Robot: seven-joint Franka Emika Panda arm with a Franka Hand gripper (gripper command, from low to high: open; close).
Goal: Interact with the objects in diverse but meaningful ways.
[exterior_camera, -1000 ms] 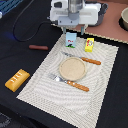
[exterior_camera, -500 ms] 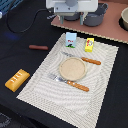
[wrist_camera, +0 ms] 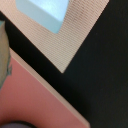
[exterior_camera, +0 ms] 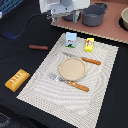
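Arm's hanging up top, claw in sight and not gripping anything. Small white carton with green-blue sides is standing beside the bright yellow rectangular box on the striped woven placemat, probably staged for grabbing.

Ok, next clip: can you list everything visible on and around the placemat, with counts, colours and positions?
Beige woven placemat: 1, centre of the black table.
Round tan plate: 1, middle of the mat.
Orange-handled fork: 1, on the mat, near side of the plate.
Orange-handled knife: 1, on the mat, far side of the plate.
Small white carton with green-blue sides: 1, upright at the mat's far edge.
Bright yellow rectangular box: 1, beside the carton.
Brown sausage: 1, off the mat, the exterior view's left.
Orange-yellow ridged block: 1, off the mat, left near side.
Grey pots: 2, on the pinkish board behind.
Robot arm: 1, white, above the far edge; gripper visible.
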